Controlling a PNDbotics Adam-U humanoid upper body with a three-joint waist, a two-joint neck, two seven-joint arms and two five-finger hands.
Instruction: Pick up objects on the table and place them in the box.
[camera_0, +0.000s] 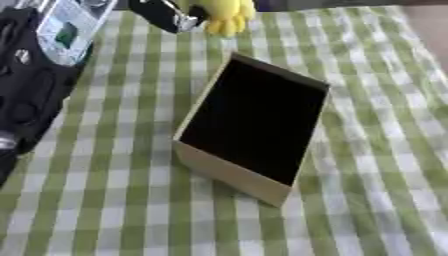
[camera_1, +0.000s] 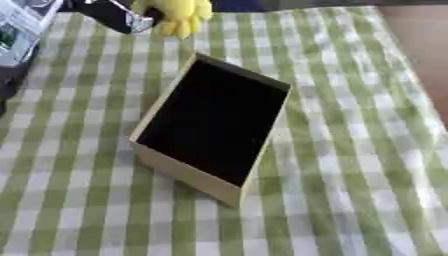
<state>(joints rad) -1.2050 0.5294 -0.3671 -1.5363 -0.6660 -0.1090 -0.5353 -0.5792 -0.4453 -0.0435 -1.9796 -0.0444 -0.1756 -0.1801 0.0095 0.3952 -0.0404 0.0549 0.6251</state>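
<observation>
An open box (camera_0: 249, 120) with tan walls and a dark inside stands askew in the middle of the green-checked cloth (camera_0: 114, 200); nothing shows inside it. A yellow soft thing (camera_0: 227, 15) is held up off the table at the far edge. The black gripper with a silver part (camera_0: 171, 15) right beside it is my left hand, which holds it. A white casing with a green patch at the far left is part of my left arm (camera_0: 31, 90), which is otherwise black and runs down the left edge. The left hand itself shows at the top edge of both views. My right hand is outside both views.
The table's bare brown top (camera_1: 416, 30) shows past the cloth at the far right. Cloth stretches around the box on the near side and to the right.
</observation>
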